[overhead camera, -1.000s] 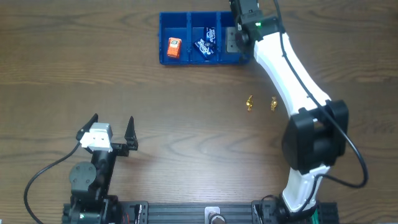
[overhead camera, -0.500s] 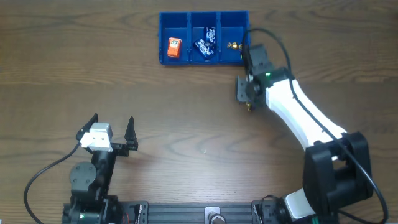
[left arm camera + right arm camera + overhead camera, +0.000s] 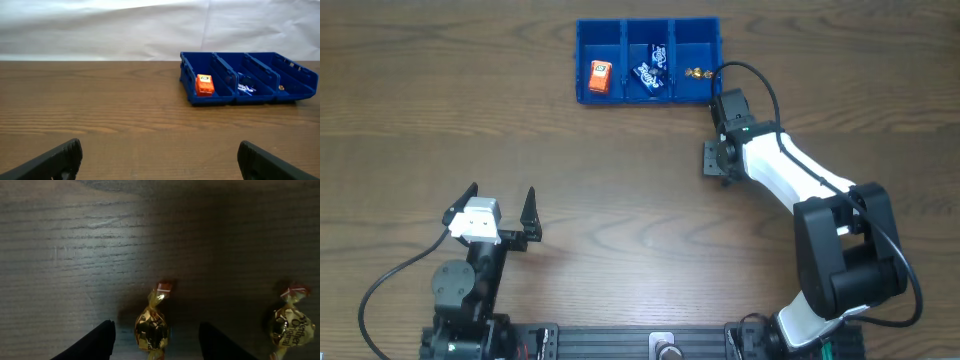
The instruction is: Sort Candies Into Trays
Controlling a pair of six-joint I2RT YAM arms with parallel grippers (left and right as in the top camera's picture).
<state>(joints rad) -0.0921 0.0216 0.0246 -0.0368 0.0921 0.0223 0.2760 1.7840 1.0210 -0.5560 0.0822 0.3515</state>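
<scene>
The right gripper (image 3: 157, 342) is held spread, and a gold candy (image 3: 151, 327) is framed between its fingers (image 3: 95, 342), long axis pointing straight ahead. A second candy (image 3: 289, 322) is seen just beside; the tray (image 3: 580, 55) is set farther ahead.

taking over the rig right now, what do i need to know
Left pincer: open, empty, near its base.
Right pincer: open, low over the table, fingers either side of a gold candy; second gold lies beside it.
Tray: orange candy in the left bin, blue candies in the middle, binned gold in the right.
To do: grasp and bin both loose golds, probably in the right bin.
</scene>
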